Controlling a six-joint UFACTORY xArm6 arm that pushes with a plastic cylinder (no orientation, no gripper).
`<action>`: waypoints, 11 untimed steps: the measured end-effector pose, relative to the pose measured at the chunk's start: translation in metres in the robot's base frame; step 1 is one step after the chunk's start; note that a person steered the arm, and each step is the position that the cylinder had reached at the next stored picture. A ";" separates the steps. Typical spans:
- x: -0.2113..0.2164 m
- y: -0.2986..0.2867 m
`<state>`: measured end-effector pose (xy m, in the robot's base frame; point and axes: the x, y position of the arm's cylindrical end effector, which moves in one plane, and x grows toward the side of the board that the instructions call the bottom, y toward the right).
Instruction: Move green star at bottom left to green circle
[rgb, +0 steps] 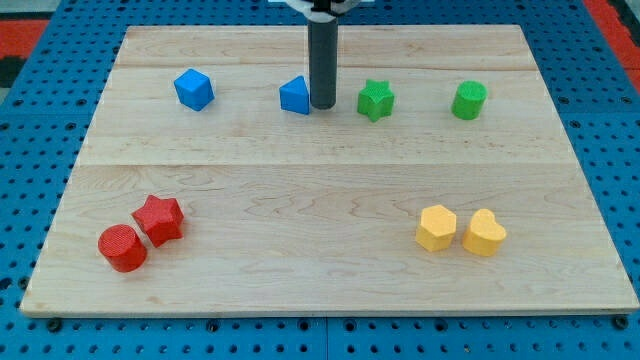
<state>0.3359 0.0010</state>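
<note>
Our green star (376, 100) is a small, bright green block with blunt points, sitting flat in the upper middle of the frame, slightly right of centre. The green circle (468, 100), a short green cylinder, stands to its right in the same row, well apart from it, with bare wood between the two.

My tip (322, 106) is a plain dark rod with nothing to spread or pinch. It comes down from the view's top and meets the board just left of the green star, with a small gap between them. On its other side it is touching or all but touching the blue triangular block (295, 96); we cannot tell which. A blue cube-like block (194, 89) lies further left in that row.

The wooden board (330, 290) has a wide open band across its middle. The green circle sits near the board's right edge, with some room beyond it.

At the lower left, a red star (159, 219) and a red circle (122, 248) touch. At the lower right, a yellow hexagonal block (436, 227) and a yellow heart (484, 233) sit side by side.

We see no containers on the board.
</note>
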 end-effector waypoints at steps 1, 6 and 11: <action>0.001 -0.023; 0.000 0.116; 0.074 0.208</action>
